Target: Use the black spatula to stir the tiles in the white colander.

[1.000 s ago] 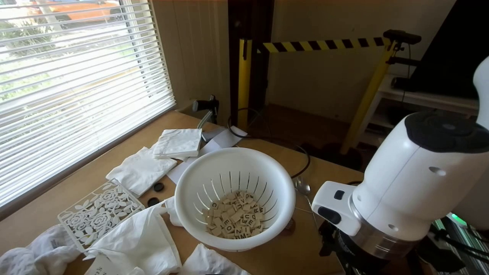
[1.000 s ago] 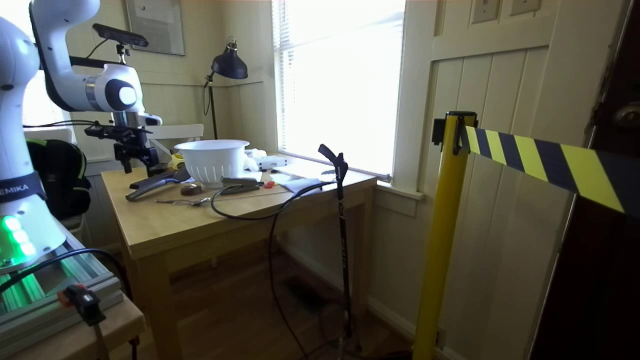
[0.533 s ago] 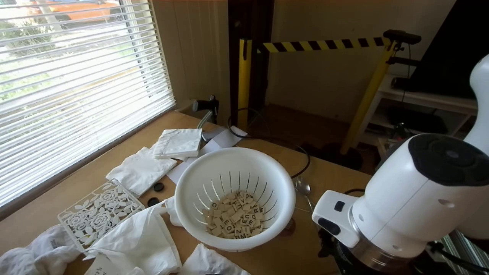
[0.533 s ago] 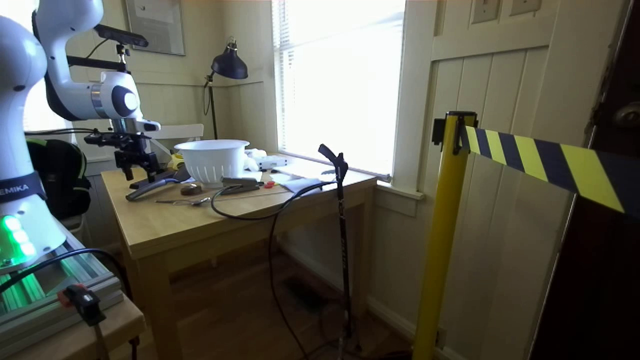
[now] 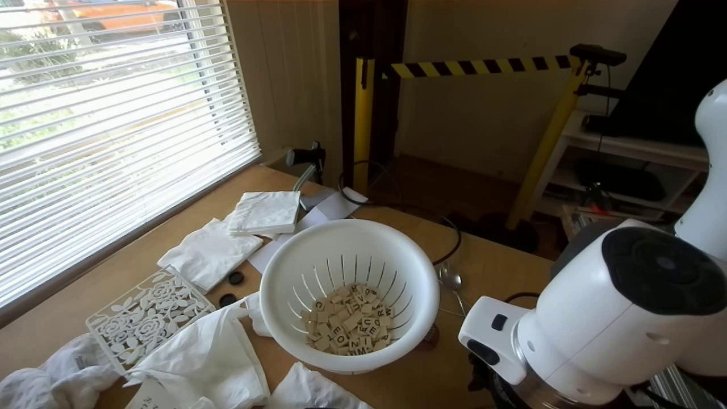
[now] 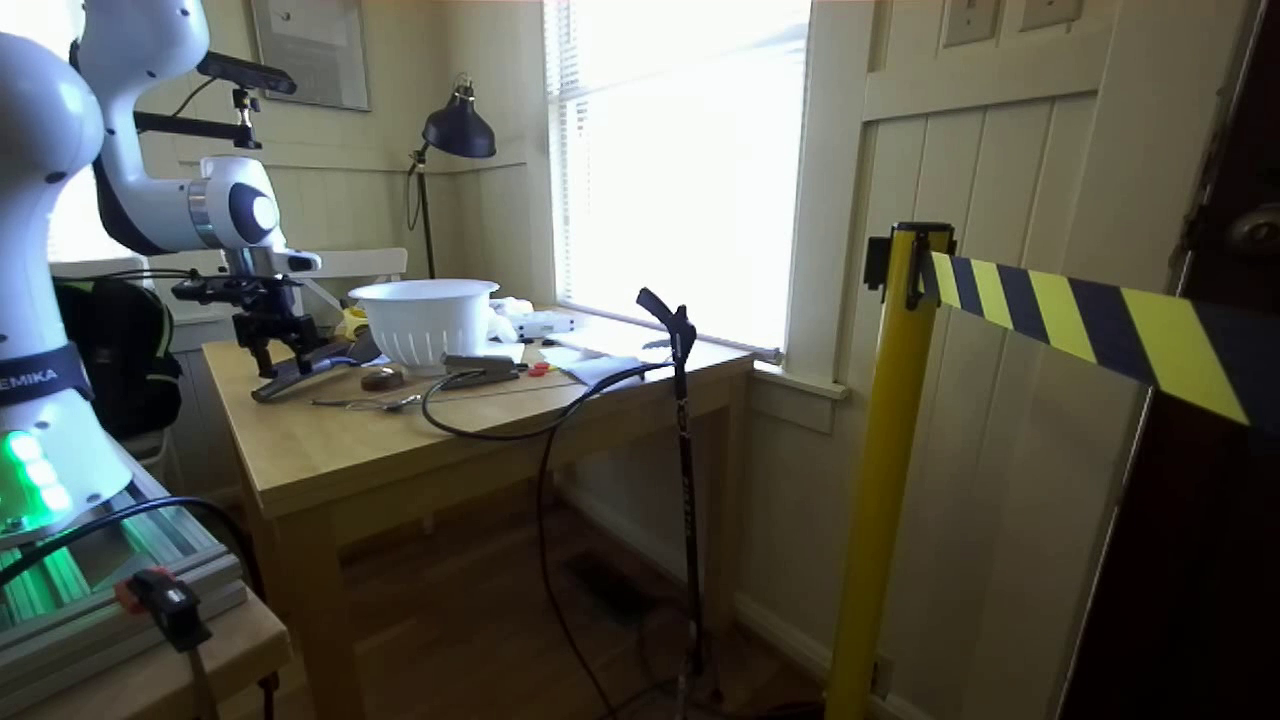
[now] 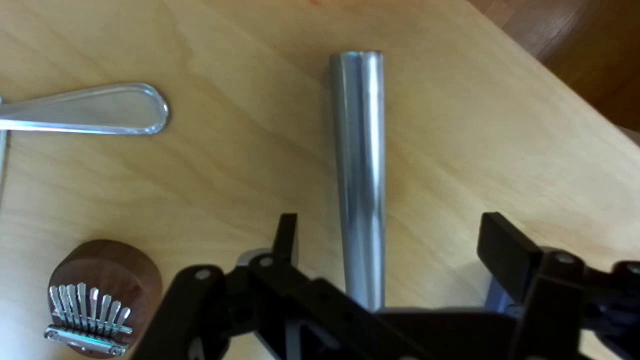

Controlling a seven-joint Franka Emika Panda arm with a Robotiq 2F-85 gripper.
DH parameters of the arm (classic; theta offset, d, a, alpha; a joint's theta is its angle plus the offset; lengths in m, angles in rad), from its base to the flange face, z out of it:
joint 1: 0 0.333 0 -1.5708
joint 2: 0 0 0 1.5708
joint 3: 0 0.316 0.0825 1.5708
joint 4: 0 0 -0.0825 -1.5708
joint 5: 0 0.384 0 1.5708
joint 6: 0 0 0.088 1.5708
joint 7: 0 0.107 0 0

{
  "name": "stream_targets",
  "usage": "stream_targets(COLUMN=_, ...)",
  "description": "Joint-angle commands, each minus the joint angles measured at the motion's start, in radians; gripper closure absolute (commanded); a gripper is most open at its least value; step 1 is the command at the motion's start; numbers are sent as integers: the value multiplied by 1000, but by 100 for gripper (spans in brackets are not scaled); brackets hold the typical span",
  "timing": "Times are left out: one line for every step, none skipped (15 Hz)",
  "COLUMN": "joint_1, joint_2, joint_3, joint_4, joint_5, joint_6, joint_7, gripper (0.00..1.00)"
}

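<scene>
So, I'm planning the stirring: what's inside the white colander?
Beige tiles, some showing letters, lie heaped in the white colander; any lower tiles and the bottom beneath are hidden.

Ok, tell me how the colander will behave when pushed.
The colander is likely fairly stiff: it holds a clean round outline despite its slots. The tiles heaped in the bottom probably weight it low and steady it. But it flares wider toward the top, so a hard push high up might tip it.
</scene>
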Motion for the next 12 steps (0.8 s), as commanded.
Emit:
stream_targets(joint_1=70, joint_2=30, joint_3=-67, joint_4=9, joint_5=-18, joint_6=26, joint_7=33, gripper=15)
stream_targets(joint_1=83, joint_2=32, joint_3=-80, joint_4=8, joint_5=-16, joint_6=28, joint_7=32, gripper=15)
stream_targets(joint_1=95, joint_2=35, joint_3=-91, joint_4=6, joint_5=-14, joint_6=34, joint_7=29, gripper=22)
stream_targets(joint_1=103, joint_2=39, joint_3=-99, joint_4=6, joint_5=-9, joint_6=40, joint_7=24, gripper=21)
stream_targets(joint_1=110, joint_2=42, joint_3=-107, joint_4=7, joint_5=-6, joint_6=46, joint_7=19, gripper=23)
stream_targets(joint_1=119, joint_2=43, joint_3=-117, joint_4=7, joint_5=-5, joint_6=48, joint_7=14, gripper=27)
stream_targets(joint_1=125, joint_2=46, joint_3=-125, joint_4=7, joint_5=-2, joint_6=52, joint_7=9, gripper=27)
stream_targets(joint_1=124, joint_2=49, joint_3=-125, joint_4=6, joint_5=5, joint_6=58, joint_7=0, gripper=34)
stream_targets(joint_1=123, joint_2=51, joint_3=-124, joint_4=6, joint_5=11, joint_6=61, joint_7=-7, gripper=32)
stream_targets(joint_1=122, joint_2=53, joint_3=-123, joint_4=6, joint_5=16, joint_6=64, joint_7=-13, gripper=38)
stream_targets(joint_1=123, joint_2=54, joint_3=-124, joint_4=6, joint_5=18, joint_6=66, joint_7=-16, gripper=41)
stream_targets(joint_1=123, joint_2=53, joint_3=-126, joint_4=6, joint_5=18, joint_6=68, joint_7=-22, gripper=49)
